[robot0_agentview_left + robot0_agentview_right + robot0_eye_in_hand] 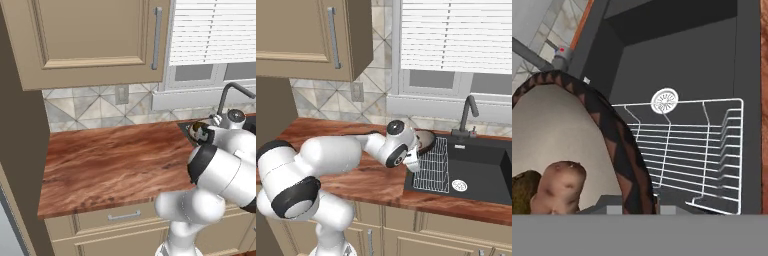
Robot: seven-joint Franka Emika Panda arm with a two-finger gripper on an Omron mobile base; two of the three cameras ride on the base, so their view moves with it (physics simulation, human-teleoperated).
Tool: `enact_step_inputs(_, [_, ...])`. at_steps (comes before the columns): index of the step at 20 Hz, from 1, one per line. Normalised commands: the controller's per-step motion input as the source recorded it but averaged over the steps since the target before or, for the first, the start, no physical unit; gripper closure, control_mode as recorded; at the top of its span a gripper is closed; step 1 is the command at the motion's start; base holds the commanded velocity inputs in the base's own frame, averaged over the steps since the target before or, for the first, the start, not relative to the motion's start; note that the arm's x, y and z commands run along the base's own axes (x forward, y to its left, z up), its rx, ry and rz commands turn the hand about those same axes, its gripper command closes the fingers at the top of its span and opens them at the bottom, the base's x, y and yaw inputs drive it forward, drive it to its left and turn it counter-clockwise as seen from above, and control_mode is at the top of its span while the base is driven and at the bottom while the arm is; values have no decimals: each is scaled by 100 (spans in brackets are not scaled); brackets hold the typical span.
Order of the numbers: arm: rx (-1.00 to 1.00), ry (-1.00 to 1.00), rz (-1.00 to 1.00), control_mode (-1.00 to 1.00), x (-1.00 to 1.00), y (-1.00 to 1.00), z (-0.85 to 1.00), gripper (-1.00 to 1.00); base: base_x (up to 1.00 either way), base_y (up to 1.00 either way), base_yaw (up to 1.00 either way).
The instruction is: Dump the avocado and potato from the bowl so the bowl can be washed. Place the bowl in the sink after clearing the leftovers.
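Over the sink's left end, bowl (572,145) held up off the counter, tipped, cream inside facing the hand camera, brown zigzag rim arcing across that view. Potato (559,186) sits low against the inner wall; avocado (523,192) just beside it, dark green, partly cut by the frame edge. Both foods inside the bowl. Gripper (412,161) narrowed down tight on the bowl's rim; fingertips themselves showing on either side of the rim in the hand view. From the right base view the bowl (425,141) shows as a brown mottled disc on edge, tucked behind the wrist, above the white wire rack (433,167). Sink (481,167) is a black recessed basin, round silver drain (459,185) on its floor, dark gooseneck faucet (468,116) at the back. Hand view looks down into the basin: rack wires and drain plain, faucet base at the upper left. Counter (110,160) is reddish wood grain, bare on its left stretch, over beige drawers. Patterned grey tile backsplash (85,107), wall outlet (121,93), beige upper cabinet (95,40) with a metal pull, window with white blinds (456,35) above the sink. Left base view gives the long bare counter and only a sliver of bowl past the elbow; right base view gives the full sink.
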Motion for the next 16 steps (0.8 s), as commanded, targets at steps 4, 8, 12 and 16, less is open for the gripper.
enact_step_inputs(4, [-6, 0, -5, -100, 0, -54, 0, 100, 0, 0, 0])
enact_step_inputs(8, [-2, 0, 0, -100, 2, -13, 0, 100, 0, 0, 0])
enact_step_inputs(12, [0, -2, 0, -100, 9, -79, 0, 100, 0, 0, 0])
enact_step_inputs(16, [-3, 0, 0, -100, 13, -67, -5, 100, 0, 0, 0])
